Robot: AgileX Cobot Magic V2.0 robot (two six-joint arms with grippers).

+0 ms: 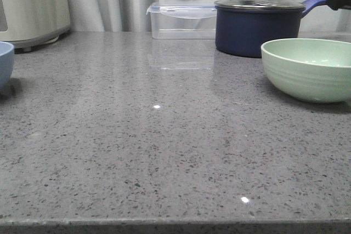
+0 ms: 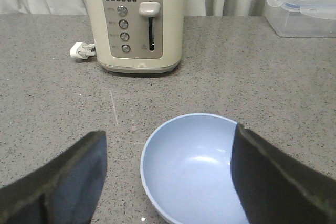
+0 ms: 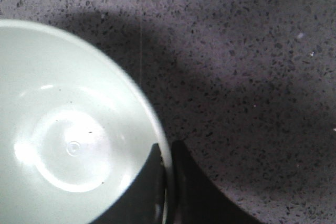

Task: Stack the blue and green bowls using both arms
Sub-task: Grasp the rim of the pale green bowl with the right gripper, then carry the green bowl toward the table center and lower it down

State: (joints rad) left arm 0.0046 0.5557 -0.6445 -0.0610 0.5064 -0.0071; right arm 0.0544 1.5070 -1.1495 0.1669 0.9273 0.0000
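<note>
The pale blue bowl stands at the far left edge of the front view. In the left wrist view it lies below my open left gripper; one finger is over the counter beside it, the other finger over its rim. The mint-green bowl is at the right of the front view. In the right wrist view my right gripper is shut on the green bowl's rim, one finger inside, one outside. Only a bit of my right arm shows in the front view.
A cream toaster stands back left, close behind the blue bowl, with its plug on the counter. A clear lidded container and a navy lidded saucepan stand at the back. The counter's front edge is near.
</note>
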